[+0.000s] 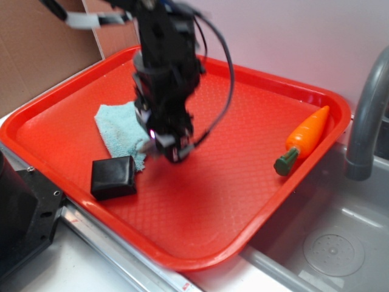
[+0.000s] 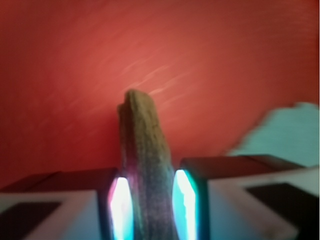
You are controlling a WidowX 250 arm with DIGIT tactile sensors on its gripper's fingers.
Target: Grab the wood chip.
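Observation:
In the wrist view the wood chip (image 2: pixel 142 150), a rough brown-grey sliver with streaky grain, stands between my two glowing pads (image 2: pixel 121 210) and pokes out beyond them over the red tray. My gripper (image 2: pixel 150 212) is shut on it, both pads pressed against its sides. In the exterior view the black arm blurs with motion and my gripper (image 1: pixel 169 149) hangs low over the middle of the red tray (image 1: pixel 243 201), beside the cloth. The wood chip itself is hidden there behind the fingers.
A light blue cloth (image 1: pixel 118 131) lies crumpled left of the gripper. A black square block (image 1: pixel 113 177) sits near the tray's front left rim. A toy carrot (image 1: pixel 304 139) rests at the right rim. A grey faucet (image 1: pixel 368 115) and sink (image 1: pixel 331 249) are at right.

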